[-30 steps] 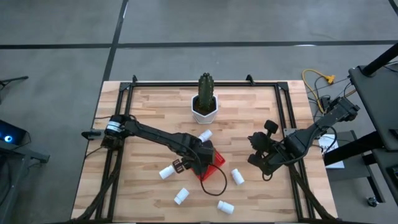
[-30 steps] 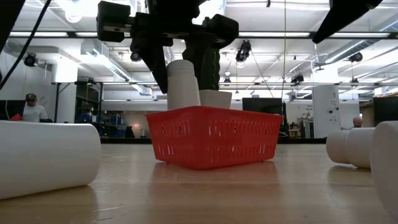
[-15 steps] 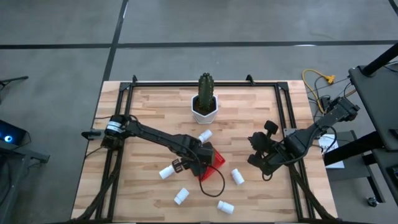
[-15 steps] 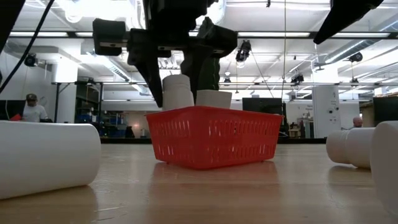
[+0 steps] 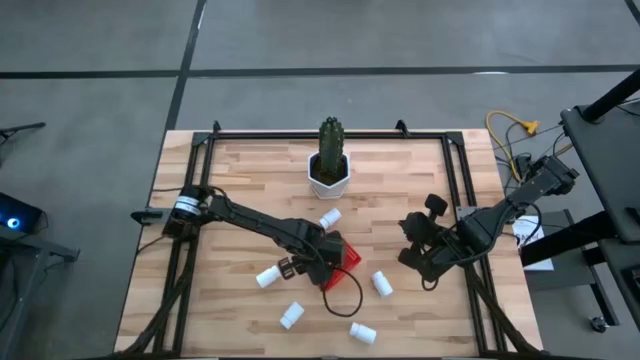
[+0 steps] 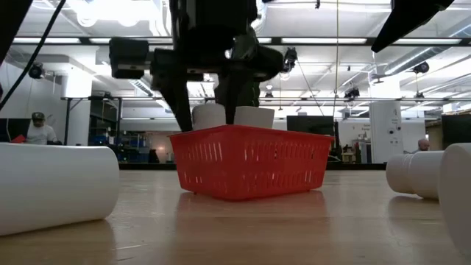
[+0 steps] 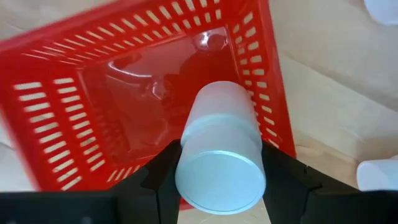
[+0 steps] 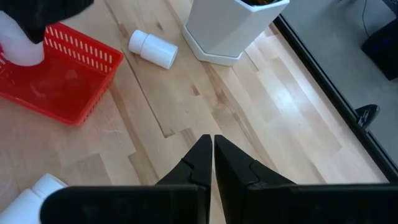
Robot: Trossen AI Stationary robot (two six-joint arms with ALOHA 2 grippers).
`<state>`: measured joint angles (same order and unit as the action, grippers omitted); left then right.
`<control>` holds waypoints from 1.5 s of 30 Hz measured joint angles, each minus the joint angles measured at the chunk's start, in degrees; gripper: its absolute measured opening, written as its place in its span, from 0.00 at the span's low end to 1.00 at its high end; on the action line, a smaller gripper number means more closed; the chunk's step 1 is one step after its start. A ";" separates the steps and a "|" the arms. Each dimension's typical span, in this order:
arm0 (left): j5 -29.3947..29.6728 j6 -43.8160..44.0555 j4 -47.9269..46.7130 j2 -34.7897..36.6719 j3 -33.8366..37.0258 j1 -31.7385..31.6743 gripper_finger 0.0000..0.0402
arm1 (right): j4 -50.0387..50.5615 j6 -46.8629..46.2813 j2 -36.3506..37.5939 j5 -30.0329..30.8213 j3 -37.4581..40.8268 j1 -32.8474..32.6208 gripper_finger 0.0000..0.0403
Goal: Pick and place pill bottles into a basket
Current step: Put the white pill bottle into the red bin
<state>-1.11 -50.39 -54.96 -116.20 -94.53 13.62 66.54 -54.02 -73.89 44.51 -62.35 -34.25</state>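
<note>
Your left gripper [image 7: 219, 180] is right over the small square red plastic basket [image 5: 345, 262]. Its two dark fingers are squeezed on the sides of one small white plastic pill bottle [image 7: 221, 149], standing up and part way down inside the basket. In the low view, one white bottle and the white cactus pot behind it show above the basket's rim.

Five more white bottles lie on their sides on the wooden table [image 5: 240, 170]: one near the white cactus pot [image 5: 329, 177] and four around the basket.

Your right gripper [image 8: 208, 163] waits off to the right, fingers pressed together with nothing between them.

The bottles look light, hard and smooth, so they will probably roll and slip. Grab each one across its round middle, not the cap. The basket looks light too, and may slide if you bump it.
</note>
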 joint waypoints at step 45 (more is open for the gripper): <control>0.83 2.58 0.00 -0.35 0.42 0.61 0.48 | 0.00 0.00 0.02 0.00 0.00 0.00 0.02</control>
<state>-0.28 -47.81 -54.96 -116.55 -94.11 14.22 66.54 -54.02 -73.87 44.51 -62.35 -34.25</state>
